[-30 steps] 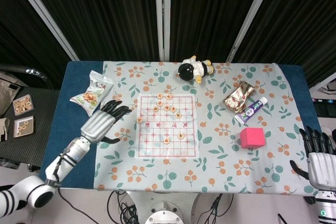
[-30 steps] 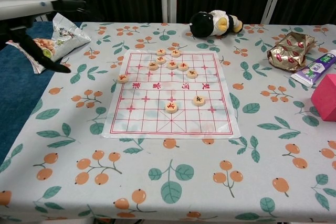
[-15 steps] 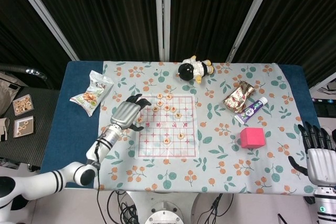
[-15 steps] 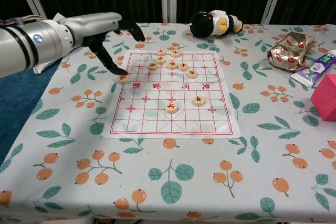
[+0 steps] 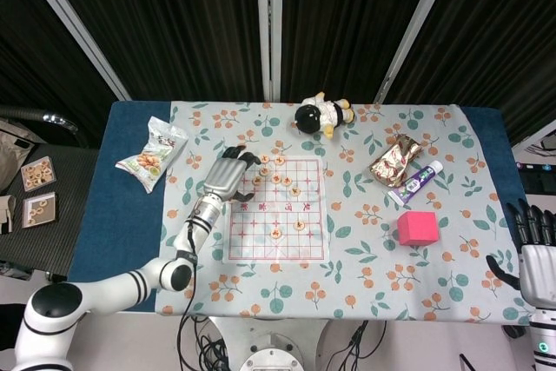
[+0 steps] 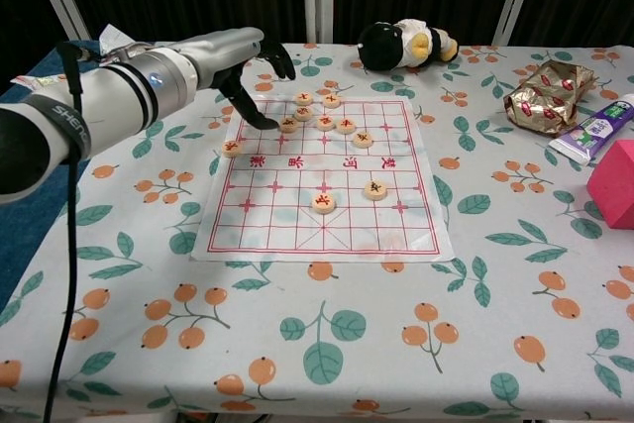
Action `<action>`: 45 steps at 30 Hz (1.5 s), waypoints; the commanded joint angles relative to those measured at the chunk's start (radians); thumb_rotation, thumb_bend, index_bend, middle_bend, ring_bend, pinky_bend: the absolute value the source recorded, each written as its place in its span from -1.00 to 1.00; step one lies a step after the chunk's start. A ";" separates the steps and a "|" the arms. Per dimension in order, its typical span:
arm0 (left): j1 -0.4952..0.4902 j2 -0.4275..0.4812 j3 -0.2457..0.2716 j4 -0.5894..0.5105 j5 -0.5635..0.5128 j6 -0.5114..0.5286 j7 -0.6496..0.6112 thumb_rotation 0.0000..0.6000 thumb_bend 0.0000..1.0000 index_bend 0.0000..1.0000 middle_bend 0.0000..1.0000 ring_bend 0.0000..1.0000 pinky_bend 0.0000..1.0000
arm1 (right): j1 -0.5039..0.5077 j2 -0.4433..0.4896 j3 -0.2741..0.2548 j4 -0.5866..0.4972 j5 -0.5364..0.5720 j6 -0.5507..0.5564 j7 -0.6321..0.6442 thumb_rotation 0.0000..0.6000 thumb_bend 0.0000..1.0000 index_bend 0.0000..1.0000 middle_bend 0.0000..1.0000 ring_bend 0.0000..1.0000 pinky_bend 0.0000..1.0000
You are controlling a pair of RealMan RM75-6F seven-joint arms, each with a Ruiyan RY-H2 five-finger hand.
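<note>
A paper chess board [image 5: 275, 223] [image 6: 322, 230] with a red grid lies mid-table. Several round wooden pieces [image 5: 276, 178] [image 6: 345, 126] are clustered at its far side, and two more [image 6: 324, 203] lie near its middle. My left hand [image 5: 230, 175] [image 6: 238, 54] hovers over the board's far left corner, fingers apart and bent downward, holding nothing. Its thumb tip [image 6: 262, 120] comes down just left of one piece [image 6: 288, 124]. Another piece [image 6: 232, 149] lies alone at the board's left edge. My right hand [image 5: 539, 254] stands open off the table's right edge, seen only in the head view.
A black-and-white plush toy [image 5: 321, 115] [image 6: 406, 44] lies beyond the board. A snack bag [image 5: 152, 154] is at the far left. A foil packet [image 5: 395, 160] [image 6: 548, 94], a toothpaste tube [image 5: 415, 182] [image 6: 594, 131] and a pink cube [image 5: 417, 228] [image 6: 614, 183] are at the right.
My left hand has swung right from beside the snack bag to the board's far left corner. The right hand has risen slightly at the table's edge. Nothing on the table moved.
</note>
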 commanded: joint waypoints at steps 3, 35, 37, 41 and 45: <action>-0.023 -0.048 -0.008 0.069 -0.022 0.000 -0.003 1.00 -0.55 -0.39 -0.59 -0.89 -0.82 | 0.000 -0.007 0.005 0.015 -0.007 0.010 0.013 1.00 -0.74 -1.00 -1.00 -1.00 -1.00; -0.089 -0.197 -0.029 0.385 -0.002 -0.103 -0.131 1.00 -0.48 -0.12 -0.56 -0.89 -0.80 | 0.002 -0.018 0.015 0.046 0.024 -0.008 0.032 1.00 -0.71 -1.00 -1.00 -1.00 -1.00; -0.090 -0.199 -0.031 0.386 0.005 -0.099 -0.140 1.00 -0.48 -0.12 -0.56 -0.89 -0.80 | 0.003 -0.019 0.015 0.047 0.024 -0.009 0.032 1.00 -0.71 -1.00 -1.00 -1.00 -1.00; -0.095 -0.199 -0.032 0.386 0.016 -0.099 -0.147 1.00 -0.48 -0.11 -0.56 -0.89 -0.80 | 0.004 -0.021 0.013 0.049 0.022 -0.010 0.029 1.00 -0.71 -1.00 -1.00 -1.00 -1.00; -0.099 -0.201 -0.031 0.395 0.024 -0.104 -0.148 1.00 -0.39 -0.09 -0.56 -0.89 -0.80 | 0.004 -0.021 0.011 0.049 0.026 -0.017 0.026 1.00 -0.71 -1.00 -1.00 -1.00 -1.00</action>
